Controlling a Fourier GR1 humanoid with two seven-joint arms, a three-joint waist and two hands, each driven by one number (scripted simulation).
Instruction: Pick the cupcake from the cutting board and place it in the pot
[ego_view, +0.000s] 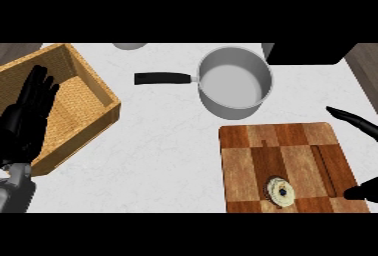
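The right robot hand (356, 121) pokes in at the right edge. Only black finger parts show, one above the board's right side and one low by its corner. It holds nothing, and I cannot tell how far open it is. Just left of the low finger sits the cupcake (280, 191), near the bottom of the board (251, 155). The board lies on the white table (162, 145). Above the board, just apart from it, stands the grey pot (235, 82), its black handle pointing left. Far left, the left robot hand (28, 117) rests open with fingers up, over a basket (88, 100).
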